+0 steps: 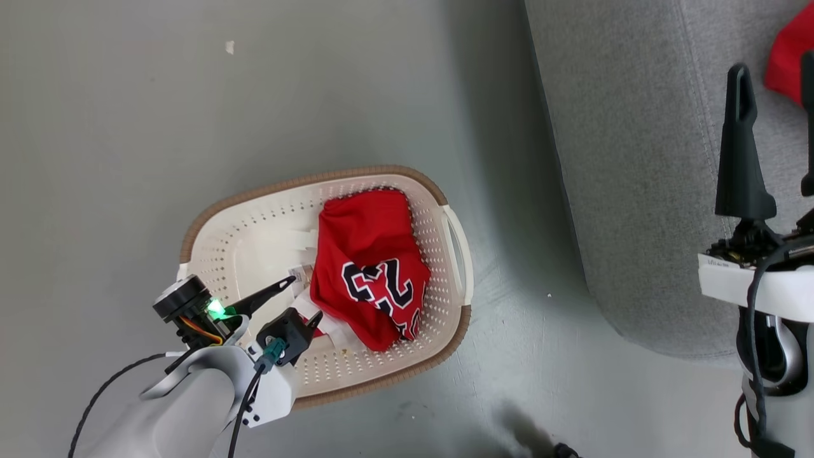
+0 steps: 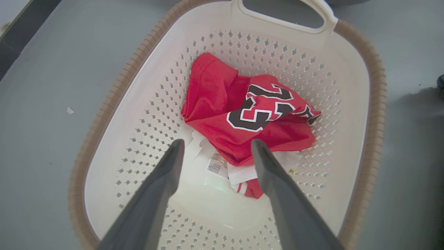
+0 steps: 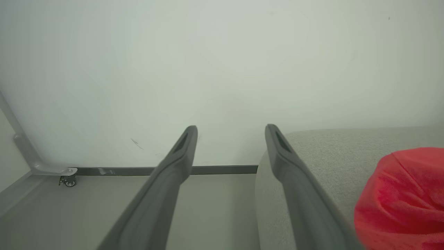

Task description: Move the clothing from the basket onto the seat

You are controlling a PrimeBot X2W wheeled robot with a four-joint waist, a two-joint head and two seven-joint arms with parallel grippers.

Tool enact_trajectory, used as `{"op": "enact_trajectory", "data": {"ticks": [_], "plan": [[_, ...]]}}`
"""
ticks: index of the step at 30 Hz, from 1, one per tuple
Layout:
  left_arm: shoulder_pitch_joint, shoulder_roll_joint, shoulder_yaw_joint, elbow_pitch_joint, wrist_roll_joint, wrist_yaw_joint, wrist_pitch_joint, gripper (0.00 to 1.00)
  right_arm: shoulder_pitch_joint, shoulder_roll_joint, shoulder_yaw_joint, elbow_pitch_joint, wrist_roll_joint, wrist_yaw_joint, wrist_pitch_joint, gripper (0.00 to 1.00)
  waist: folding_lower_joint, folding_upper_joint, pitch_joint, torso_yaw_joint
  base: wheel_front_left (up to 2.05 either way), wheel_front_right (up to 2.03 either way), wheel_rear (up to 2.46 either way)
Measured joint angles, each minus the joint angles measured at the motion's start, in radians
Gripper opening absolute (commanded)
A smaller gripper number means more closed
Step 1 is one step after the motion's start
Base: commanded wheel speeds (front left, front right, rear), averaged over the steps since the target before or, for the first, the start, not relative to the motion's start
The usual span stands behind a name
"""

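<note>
On the seat, the red garment is cut off.

The red jersey lies crumpled with its black-and-white 23 facing up, just ahead of the left jaws and with its near edge between their tips in the left wrist view. It sits in the cream-white perforated basket, brown-banded at the rim, whose near end lies under those jaws. The plain red garment lies bunched on the light-grey woven seat, just beside the right jaws, which hang over the seat's rounded edge.
</note>
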Motion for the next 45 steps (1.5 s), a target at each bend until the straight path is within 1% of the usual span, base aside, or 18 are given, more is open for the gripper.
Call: {"op": "enact_trajectory", "data": {"ticks": [12,20,25,30,34,41,45], "plan": [[-0.079,-0.007,-0.021,0.070,0.044,0.001,-0.009,1.00,-0.083,-0.001,0.025,0.041,0.034,0.000,0.000,1.00,0.0000,0.0000,0.096,-0.023,0.00,0.00,0.00],[-0.124,-0.006,-0.071,0.102,0.102,0.001,-0.019,1.00,-0.114,-0.001,0.024,0.070,0.051,0.000,-0.001,1.00,0.0000,0.0000,0.153,-0.038,0.00,0.00,0.00],[-0.142,-0.027,-0.105,0.118,0.138,0.006,-0.027,1.00,-0.141,-0.001,0.025,0.078,0.053,0.000,-0.002,1.00,0.0000,0.0000,0.185,-0.048,0.00,0.00,0.00],[-0.156,-0.023,-0.122,0.143,0.156,0.006,-0.028,1.00,-0.172,-0.001,0.029,0.078,0.060,0.000,-0.002,1.00,0.0000,0.0000,0.213,-0.056,0.00,0.00,0.00],[-0.181,-0.030,-0.120,0.153,0.158,0.026,-0.031,1.00,-0.193,-0.001,0.033,0.077,0.067,0.000,-0.002,1.00,0.0000,0.0000,0.233,-0.062,0.00,0.00,0.00],[-0.233,-0.030,-0.132,0.166,0.193,0.051,-0.035,1.00,-0.208,-0.001,0.032,0.082,0.084,0.000,-0.002,1.00,0.0000,0.0000,0.258,-0.073,0.00,0.00,0.00],[-0.246,-0.036,-0.162,0.170,0.218,0.051,-0.036,1.00,-0.224,-0.001,0.032,0.086,0.093,0.000,-0.002,1.00,0.0001,0.0000,0.268,-0.080,0.00,0.00,0.00]]}}
